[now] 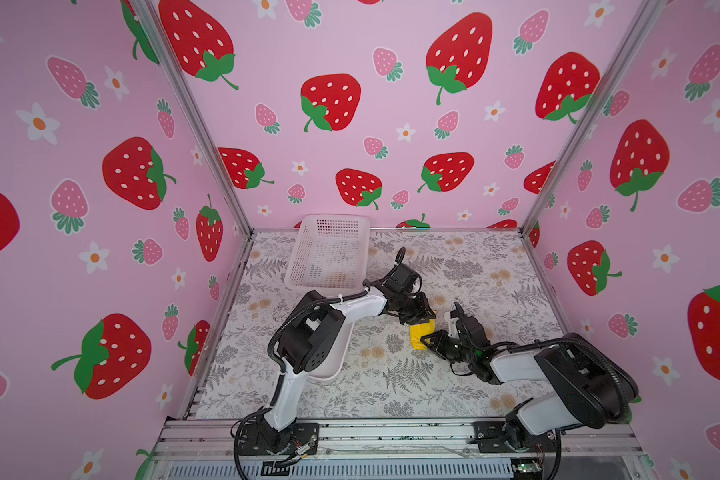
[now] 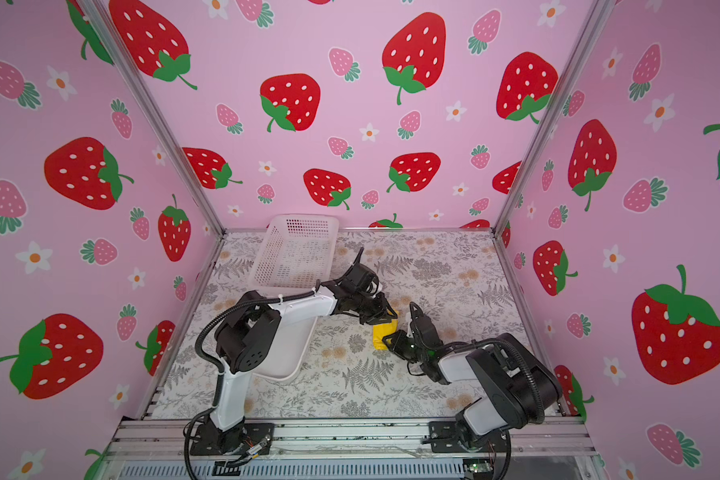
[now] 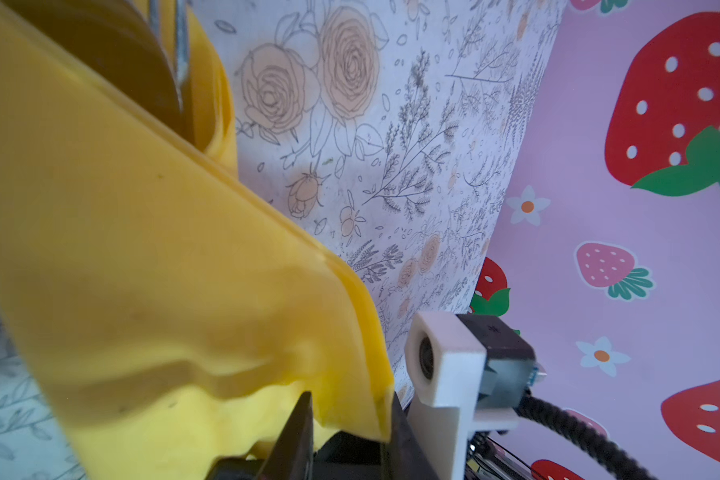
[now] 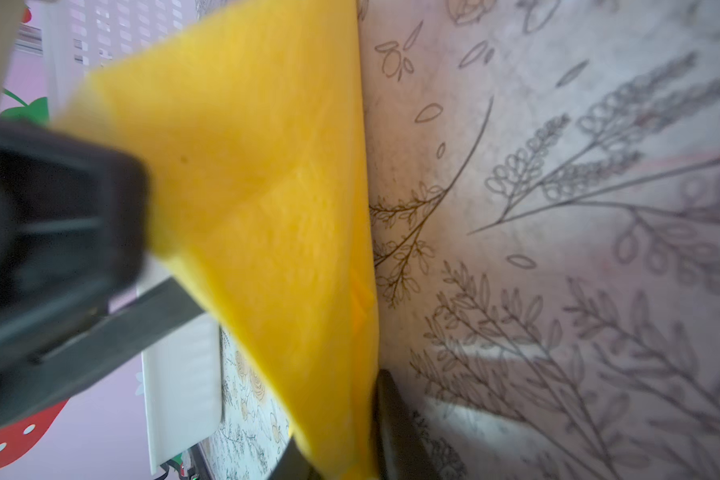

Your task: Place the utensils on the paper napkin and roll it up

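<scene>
The bright yellow paper napkin [image 2: 380, 338], folded loosely over the utensils, lies on the grey-and-tan floral-printed tabletop [image 2: 454, 270] right at the jaws of both arms. The black left gripper [image 2: 383, 319] covers its far end from above. The black right gripper [image 2: 394, 338] meets its side. Both pairs of jaws stand slightly open. A white plastic mesh basket [image 2: 296, 249] sits well beyond the left jaws. A white plastic tray [image 2: 285, 359] lies to the left of them, partly under that arm.
</scene>
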